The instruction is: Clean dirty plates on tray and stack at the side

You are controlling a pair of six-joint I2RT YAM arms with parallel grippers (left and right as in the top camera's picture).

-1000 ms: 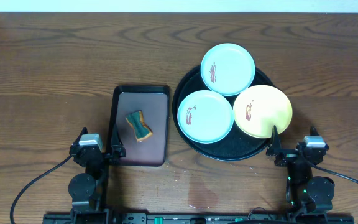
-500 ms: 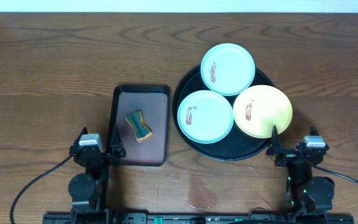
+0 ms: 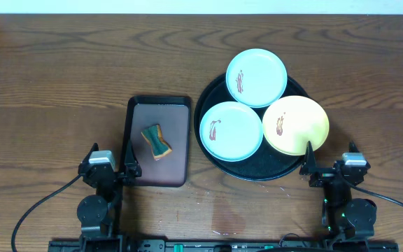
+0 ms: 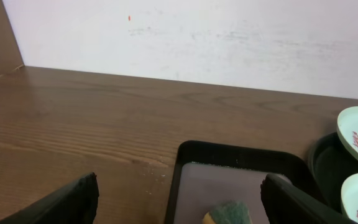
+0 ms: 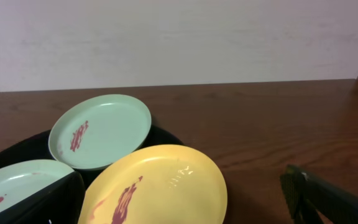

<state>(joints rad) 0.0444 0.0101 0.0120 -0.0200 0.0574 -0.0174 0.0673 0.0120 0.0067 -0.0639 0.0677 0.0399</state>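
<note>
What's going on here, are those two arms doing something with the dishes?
Nothing is being handled right now. The left gripper and right gripper sit open at the near edge of the table, holding nothing. Three smeared plates, two light blue and one yellow, lie on the round black tray. A sponge lies on the brown rectangular tray. No plate has been wiped or stacked yet.

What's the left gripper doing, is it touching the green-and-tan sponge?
Apart. In the overhead view, bare floor of the dark brown rectangular tray shows between the open left gripper and the green-and-tan sponge.
</note>
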